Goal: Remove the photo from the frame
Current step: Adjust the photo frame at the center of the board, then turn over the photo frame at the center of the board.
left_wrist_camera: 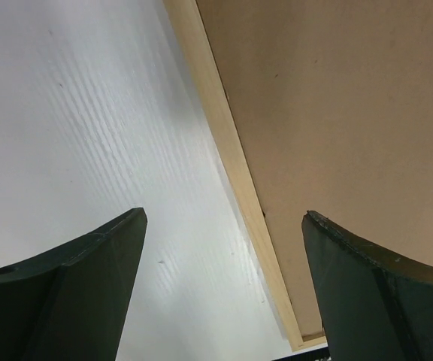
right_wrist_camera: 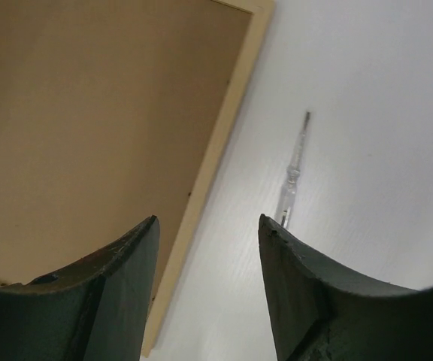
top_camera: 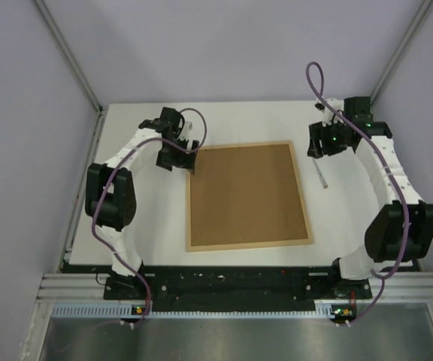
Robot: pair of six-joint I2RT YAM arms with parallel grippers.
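Left hand (left_wrist_camera: 224, 216) over frame (left_wrist_camera: 337, 113) edge

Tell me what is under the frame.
The frame lies brown back up, flat on the white table, which shows around its edges. Anything beneath that back, the photo included, is covered and cannot be seen.

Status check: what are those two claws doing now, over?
Left gripper open, empty, over the frame edge. Right gripper open, empty, beside it. Frame back-up, photo hidden. Thin clear tool lies right of frame.
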